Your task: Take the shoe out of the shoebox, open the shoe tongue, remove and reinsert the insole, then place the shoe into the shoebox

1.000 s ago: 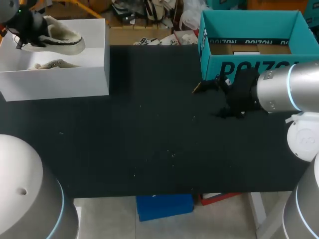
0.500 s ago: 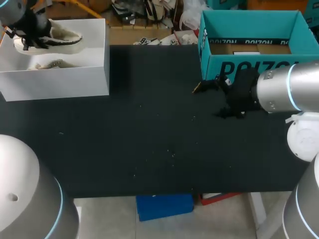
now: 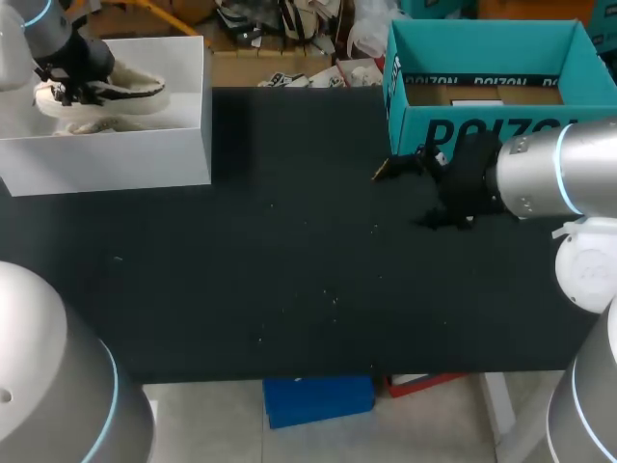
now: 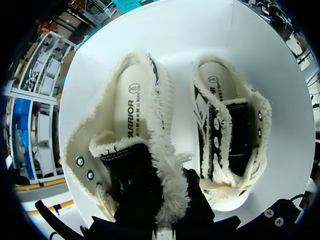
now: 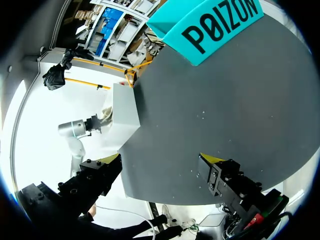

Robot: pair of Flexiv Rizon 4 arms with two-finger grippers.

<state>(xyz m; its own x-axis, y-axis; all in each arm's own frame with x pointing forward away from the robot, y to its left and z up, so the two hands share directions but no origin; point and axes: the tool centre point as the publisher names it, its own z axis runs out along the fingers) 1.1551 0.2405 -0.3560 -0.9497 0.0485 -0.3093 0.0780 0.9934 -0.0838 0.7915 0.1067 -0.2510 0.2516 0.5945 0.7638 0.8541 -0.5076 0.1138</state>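
Observation:
A cream fleece-lined shoe (image 3: 120,94) with black trim hangs low inside the white shoebox (image 3: 116,159) at the table's far left. My left gripper (image 3: 69,85) is shut on it. In the left wrist view the fingers (image 4: 200,215) pinch the fleecy side edge of that shoe (image 4: 127,115), insole showing. A second matching shoe (image 4: 230,140) lies on the box floor beside it. My right gripper (image 3: 410,193) stands open and empty over the black table, in front of the teal box (image 3: 482,121). Its yellow tips are wide apart in its own view (image 5: 160,165).
The teal cardboard box (image 5: 220,25) stands open at the back right with a brown flat inside. The black tabletop (image 3: 289,251) stretches between the two boxes. The white box's near wall (image 5: 125,115) rises at the table's far left.
My left gripper has lowered the shoe from above the white box's rim down into the box. The right arm has kept still.

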